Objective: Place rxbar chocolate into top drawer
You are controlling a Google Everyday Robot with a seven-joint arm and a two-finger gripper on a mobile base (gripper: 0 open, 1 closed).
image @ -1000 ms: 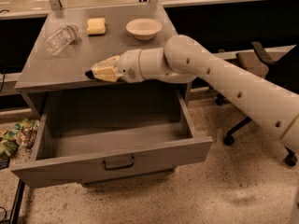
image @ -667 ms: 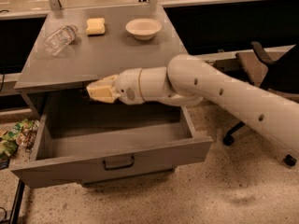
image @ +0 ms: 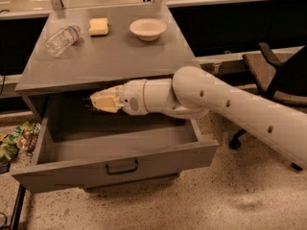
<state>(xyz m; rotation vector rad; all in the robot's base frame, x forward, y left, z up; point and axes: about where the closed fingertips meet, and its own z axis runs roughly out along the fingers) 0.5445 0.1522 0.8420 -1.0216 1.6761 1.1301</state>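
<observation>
The top drawer (image: pixel 62 171) of the grey cabinet stands pulled open, with a dark bar handle (image: pixel 122 166) at the middle of its front. My gripper (image: pixel 96 102), with pale yellow fingers (image: pixel 108 99), reaches leftward over the drawer's back part, just below the cabinet top's front edge. It is shut on the rxbar chocolate (image: pixel 89 105), of which only a thin dark end shows at the fingertips against the drawer's dark inside. The drawer floor below looks bare.
On the cabinet top (image: pixel 110 56) lie a clear plastic bottle (image: pixel 62 38) on its side, a yellow sponge block (image: pixel 99 26) and a white bowl (image: pixel 147 28). An office chair (image: pixel 273 75) stands at the right. Snack bags (image: pixel 14 140) lie on the floor at the left.
My gripper has come down from the cabinet top's front edge into the open drawer's space, carrying the bar. The drawer, bottle, sponge and bowl have not moved.
</observation>
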